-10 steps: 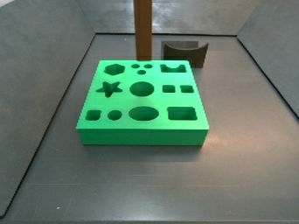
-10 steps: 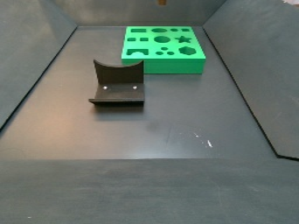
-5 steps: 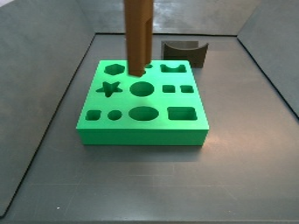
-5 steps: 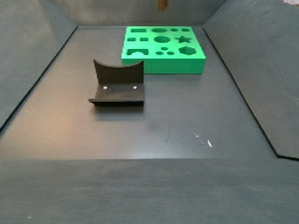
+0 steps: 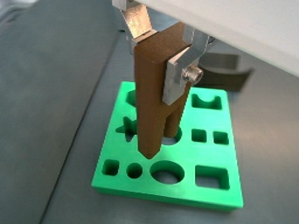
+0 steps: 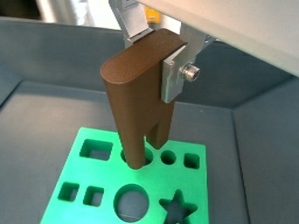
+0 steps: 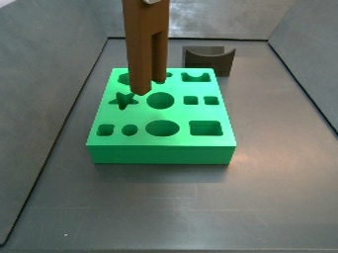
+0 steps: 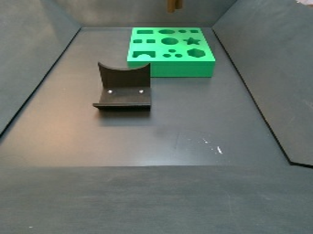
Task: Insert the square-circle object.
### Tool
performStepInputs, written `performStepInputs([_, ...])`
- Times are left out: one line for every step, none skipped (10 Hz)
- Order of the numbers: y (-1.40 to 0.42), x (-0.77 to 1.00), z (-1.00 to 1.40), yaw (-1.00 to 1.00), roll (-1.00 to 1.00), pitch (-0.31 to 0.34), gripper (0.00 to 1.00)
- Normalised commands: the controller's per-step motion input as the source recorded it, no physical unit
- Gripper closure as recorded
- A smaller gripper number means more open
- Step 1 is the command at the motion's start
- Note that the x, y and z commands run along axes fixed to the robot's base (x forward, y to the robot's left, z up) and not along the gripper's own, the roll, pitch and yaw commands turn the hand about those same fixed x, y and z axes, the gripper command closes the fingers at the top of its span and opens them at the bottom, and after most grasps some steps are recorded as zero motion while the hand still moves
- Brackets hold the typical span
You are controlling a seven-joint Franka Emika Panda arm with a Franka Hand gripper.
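Observation:
The square-circle object (image 5: 156, 101) is a tall brown piece with two parallel legs pointing down. It also shows in the wrist view (image 6: 135, 96) and in the side view (image 7: 142, 40). My gripper (image 5: 162, 51) is shut on its solid upper part, one silver finger (image 6: 176, 72) on each flat side. It holds the piece upright above the green block (image 7: 158, 153), which has several shaped holes. The leg ends hang over the block's left part, near the hexagon and star holes. In a side view only the piece's tip (image 8: 175, 4) shows above the block (image 8: 171, 71).
The dark fixture with a curved notch (image 8: 123, 87) stands on the grey floor, apart from the green block; it shows behind the block in a side view (image 7: 211, 59). Grey walls ring the floor.
The gripper has carried the brown piece from the block's far edge toward its front and left, over the holes. The block and the fixture have not moved.

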Motion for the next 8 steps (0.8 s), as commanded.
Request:
performStepInputs([0.0, 0.0, -0.08, -1.0, 0.01, 0.0, 1.0])
performStepInputs([0.0, 0.0, -0.08, -1.0, 0.01, 0.0, 1.0])
performStepInputs([0.0, 0.0, -0.13, -1.0, 0.0, 0.0, 1.0])
performStepInputs([-0.01, -0.04, -0.24, -1.0, 0.0, -0.007, 1.0])
performStepInputs([0.0, -0.09, -0.32, -0.99, 0.0, -0.031, 1.0])
performStepInputs([0.0, -0.09, -0.37, -1.0, 0.0, -0.043, 1.0])
performStepInputs([0.0, -0.11, -0.31, -1.0, 0.0, -0.031, 1.0])
performStepInputs([0.0, -0.11, -0.31, -1.0, 0.0, -0.027, 1.0])
